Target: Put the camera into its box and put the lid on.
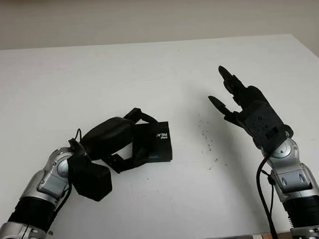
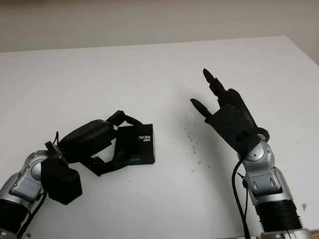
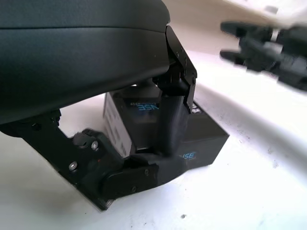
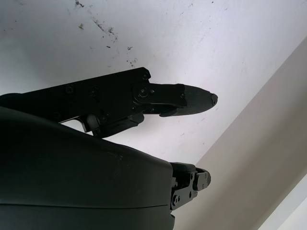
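A small black box [image 1: 160, 142] with pale "REAL" lettering lies on the white table [image 1: 156, 71], left of centre. It looks closed, and the camera is hidden. My left hand [image 1: 135, 141] comes in from the bottom left and is curled around the box's left end, one finger over its far edge and others along its near side. In the left wrist view a finger [image 3: 170, 124] presses down the box [image 3: 204, 136] face. My right hand [image 1: 218, 86] is raised above the table, to the right of the box, open and holding nothing.
Small dark specks [image 1: 207, 139] dot the table between the box and the right hand. The table's far edge meets a pale wall [image 1: 153, 11]. The near edge runs beneath both forearms.
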`<action>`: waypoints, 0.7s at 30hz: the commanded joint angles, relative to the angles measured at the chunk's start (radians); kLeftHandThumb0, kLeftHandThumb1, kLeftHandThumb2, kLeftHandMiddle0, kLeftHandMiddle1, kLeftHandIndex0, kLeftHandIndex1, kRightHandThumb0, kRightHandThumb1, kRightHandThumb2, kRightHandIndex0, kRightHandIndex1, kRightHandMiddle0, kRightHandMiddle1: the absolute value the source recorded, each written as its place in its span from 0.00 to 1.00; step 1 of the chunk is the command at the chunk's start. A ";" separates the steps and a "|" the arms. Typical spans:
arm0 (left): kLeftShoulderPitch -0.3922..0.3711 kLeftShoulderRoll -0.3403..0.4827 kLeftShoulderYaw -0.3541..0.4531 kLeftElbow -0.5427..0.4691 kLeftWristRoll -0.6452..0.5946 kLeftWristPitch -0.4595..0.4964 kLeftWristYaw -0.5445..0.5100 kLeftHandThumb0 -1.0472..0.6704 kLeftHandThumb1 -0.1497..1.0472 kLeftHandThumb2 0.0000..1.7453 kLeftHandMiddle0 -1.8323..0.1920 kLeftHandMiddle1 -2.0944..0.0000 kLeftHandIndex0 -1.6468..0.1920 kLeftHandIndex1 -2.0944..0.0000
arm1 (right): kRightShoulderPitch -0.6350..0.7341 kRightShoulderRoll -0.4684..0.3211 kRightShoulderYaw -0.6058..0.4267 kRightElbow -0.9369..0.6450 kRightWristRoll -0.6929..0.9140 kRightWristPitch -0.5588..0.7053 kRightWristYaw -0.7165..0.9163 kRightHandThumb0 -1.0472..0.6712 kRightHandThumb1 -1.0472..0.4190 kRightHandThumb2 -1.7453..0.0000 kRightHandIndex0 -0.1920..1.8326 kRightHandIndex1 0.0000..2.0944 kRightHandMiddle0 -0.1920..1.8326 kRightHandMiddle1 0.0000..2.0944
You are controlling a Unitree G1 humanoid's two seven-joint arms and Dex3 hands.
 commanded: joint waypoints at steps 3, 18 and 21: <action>0.012 0.026 -0.027 -0.135 0.062 0.122 -0.069 0.33 1.00 0.19 0.94 0.94 0.91 0.87 | 0.000 -0.010 0.001 -0.012 0.001 -0.023 0.006 0.31 0.00 0.77 0.17 0.03 0.15 0.02; 0.057 0.061 -0.035 -0.344 0.035 0.362 -0.274 0.19 1.00 0.26 1.00 1.00 0.97 0.98 | 0.009 -0.007 -0.002 -0.030 0.019 -0.004 0.027 0.31 0.00 0.76 0.14 0.02 0.13 0.02; 0.056 0.060 -0.026 -0.353 -0.005 0.395 -0.301 0.19 1.00 0.27 1.00 1.00 0.98 0.98 | 0.008 -0.006 -0.003 -0.027 0.020 -0.007 0.028 0.31 0.00 0.76 0.14 0.02 0.13 0.02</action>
